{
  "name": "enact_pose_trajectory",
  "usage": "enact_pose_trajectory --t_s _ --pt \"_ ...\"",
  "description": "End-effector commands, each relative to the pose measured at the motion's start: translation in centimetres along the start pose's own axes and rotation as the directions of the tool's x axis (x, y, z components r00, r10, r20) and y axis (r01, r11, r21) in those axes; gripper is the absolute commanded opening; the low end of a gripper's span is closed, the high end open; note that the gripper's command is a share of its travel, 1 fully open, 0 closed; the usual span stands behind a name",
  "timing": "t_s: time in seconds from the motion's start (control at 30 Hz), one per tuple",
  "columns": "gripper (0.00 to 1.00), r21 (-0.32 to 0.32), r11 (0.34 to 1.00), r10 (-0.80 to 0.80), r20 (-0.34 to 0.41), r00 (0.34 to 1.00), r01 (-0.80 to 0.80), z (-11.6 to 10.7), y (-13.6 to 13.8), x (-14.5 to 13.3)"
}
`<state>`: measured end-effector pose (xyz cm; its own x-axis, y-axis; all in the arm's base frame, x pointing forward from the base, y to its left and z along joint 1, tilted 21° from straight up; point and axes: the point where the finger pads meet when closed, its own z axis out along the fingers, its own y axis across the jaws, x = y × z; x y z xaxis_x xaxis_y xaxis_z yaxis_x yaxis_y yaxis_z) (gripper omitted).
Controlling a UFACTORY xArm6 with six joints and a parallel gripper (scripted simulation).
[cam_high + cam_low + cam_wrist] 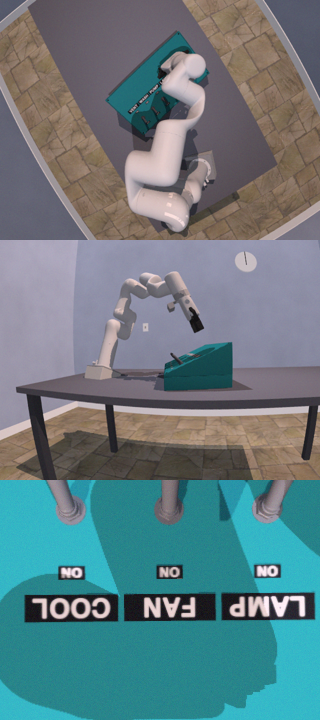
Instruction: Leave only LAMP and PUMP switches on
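The teal console (134,85) (201,371) stands on the table. In the wrist view the COOL lever (61,492), FAN lever (170,490) and LAMP lever (277,494) run from their bases away from the ON labels; their tips are out of frame. In the top view the VENT lever (145,120), WASH lever (155,110) and PUMP lever (165,101) lean toward the low front edge, away from ON. In the exterior view the nearest lever (176,358) leans the same way. My gripper (161,73) (198,330) is open and empty, above the console's upper face.
The arm (168,152) (125,296) reaches over the table (85,51) (129,395) from its base and hides the console's right part in the top view. Raised levers stand in a row along the console's lower slope. The table edge lies beyond the console's side.
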<state>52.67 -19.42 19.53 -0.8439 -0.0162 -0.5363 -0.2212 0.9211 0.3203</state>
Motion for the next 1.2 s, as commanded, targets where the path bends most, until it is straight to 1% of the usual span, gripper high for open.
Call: enact_pose_trajectory --t_s 0.0,0.43,0.73,1.17 --pt "1.0 0.002 1.0 -0.002 0.003 1.0 0.002 -0.2 -1.1 -0.2" --pt "1.0 0.002 1.0 -0.002 0.003 1.0 0.002 -0.2 -5.4 -0.2" --pt "1.0 0.002 1.0 -0.002 0.003 1.0 0.002 -0.2 -6.3 -0.2" --pt "1.0 0.002 1.0 -0.002 0.003 1.0 0.002 -0.2 -6.3 -0.2"
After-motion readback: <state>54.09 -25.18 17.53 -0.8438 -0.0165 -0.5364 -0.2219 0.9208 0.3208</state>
